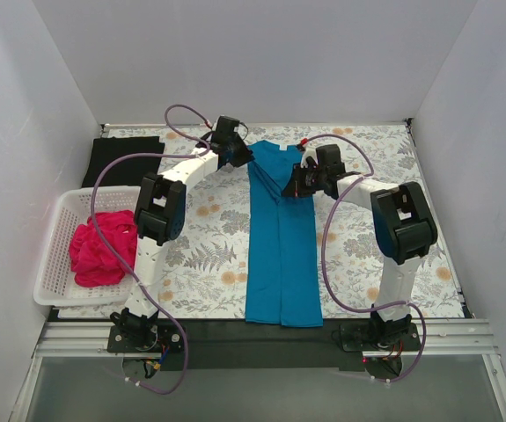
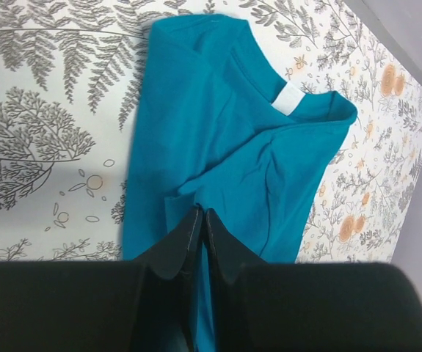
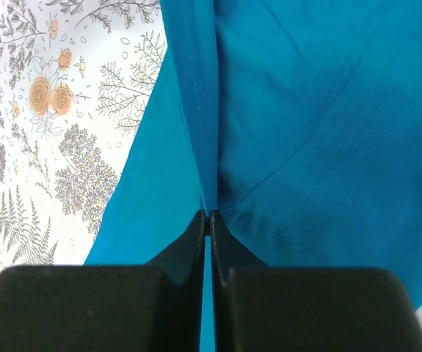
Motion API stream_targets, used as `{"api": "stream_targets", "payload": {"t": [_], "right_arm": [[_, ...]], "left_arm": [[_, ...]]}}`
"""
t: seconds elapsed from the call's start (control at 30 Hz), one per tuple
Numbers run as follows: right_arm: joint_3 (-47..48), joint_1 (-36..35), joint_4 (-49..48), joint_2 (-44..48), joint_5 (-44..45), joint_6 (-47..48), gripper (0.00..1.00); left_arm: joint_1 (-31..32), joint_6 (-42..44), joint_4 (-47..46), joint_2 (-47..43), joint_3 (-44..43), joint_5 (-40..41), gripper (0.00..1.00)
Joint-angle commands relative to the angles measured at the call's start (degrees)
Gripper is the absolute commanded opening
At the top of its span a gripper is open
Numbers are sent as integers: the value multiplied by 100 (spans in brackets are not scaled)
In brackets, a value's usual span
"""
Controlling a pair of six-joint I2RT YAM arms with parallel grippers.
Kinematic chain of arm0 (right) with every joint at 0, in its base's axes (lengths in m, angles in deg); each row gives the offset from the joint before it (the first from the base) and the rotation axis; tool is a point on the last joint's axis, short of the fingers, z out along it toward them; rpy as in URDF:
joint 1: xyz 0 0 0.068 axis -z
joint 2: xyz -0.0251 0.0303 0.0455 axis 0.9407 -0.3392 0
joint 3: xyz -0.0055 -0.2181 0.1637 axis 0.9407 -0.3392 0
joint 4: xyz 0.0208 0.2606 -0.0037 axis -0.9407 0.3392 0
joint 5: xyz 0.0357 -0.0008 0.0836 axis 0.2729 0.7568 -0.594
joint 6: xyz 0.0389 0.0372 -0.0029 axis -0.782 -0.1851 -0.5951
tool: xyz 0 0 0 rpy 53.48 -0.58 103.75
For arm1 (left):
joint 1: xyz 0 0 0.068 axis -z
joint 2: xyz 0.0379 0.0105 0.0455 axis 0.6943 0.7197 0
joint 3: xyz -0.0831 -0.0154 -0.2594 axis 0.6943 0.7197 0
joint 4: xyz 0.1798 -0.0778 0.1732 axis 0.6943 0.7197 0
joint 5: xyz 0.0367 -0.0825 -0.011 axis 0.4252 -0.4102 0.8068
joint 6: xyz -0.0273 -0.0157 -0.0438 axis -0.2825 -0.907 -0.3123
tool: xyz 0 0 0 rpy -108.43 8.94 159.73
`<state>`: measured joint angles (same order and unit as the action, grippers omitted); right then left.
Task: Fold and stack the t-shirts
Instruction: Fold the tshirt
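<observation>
- The teal-blue t-shirt lies flat in the middle of the floral table covering. It is narrowed to a long strip running from the near edge toward the far wall, with its sides folded inward.
- The left gripper sits at the far left of the strip. Its jaws are nearly together with a thin layer of teal cloth caught between them, which I judge to be a pinch on the fabric rather than an empty close.
- The right gripper is in the same condition near the middle of the strip, its jaws narrow on a fold line of the same shirt.
- The left hold is near the shoulder and the right one is lower, with a folded band of cloth running diagonally between them. The likely reason is that holding both ends lets that band be laid evenly on the shirt.
- The black t-shirt lies as a flat rectangle at the far left corner of the table, well apart from the work. It appears already folded and may mark where the stack will go.
- The magenta-pink t-shirt sits bunched and unfolded in the white mesh basket at the left edge.
- Assessment: one shirt apparently done, one midway, one not begun. The risk is that an uneven lift would skew the strip.
</observation>
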<state>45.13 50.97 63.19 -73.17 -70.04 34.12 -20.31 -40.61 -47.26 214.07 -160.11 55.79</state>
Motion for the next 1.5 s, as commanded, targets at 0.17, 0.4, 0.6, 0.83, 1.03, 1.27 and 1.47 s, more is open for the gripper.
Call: {"api": "stream_targets", "payload": {"t": [0.17, 0.4, 0.6, 0.83, 1.03, 1.27, 1.47], "right_arm": [[93, 74, -197, -232, -179, -252, 8], [49, 127, -232, -144, -12, -296, 15], [31, 162, -224, 40, 128, -279, 34], [-197, 171, -223, 638, 805, -86, 42], [-294, 162, -232, 1007, 894, -42, 44], [-611, 162, -206, 1263, 430, -77, 46], [-566, 171, -206, 1087, 436, -208, 45]], "left_arm": [[95, 318, -176, 362, -374, -16, 10], [130, 433, -474, 398, -277, 20, 24], [130, 450, -852, 82, 108, 81, 38], [130, 582, -1221, -559, 557, 160, 61], [148, 705, -1433, -1201, 1032, 371, 64], [262, 1004, -1310, -2361, 2357, 485, 59], [271, 1188, -1301, -2942, 3089, 512, 48]]}}
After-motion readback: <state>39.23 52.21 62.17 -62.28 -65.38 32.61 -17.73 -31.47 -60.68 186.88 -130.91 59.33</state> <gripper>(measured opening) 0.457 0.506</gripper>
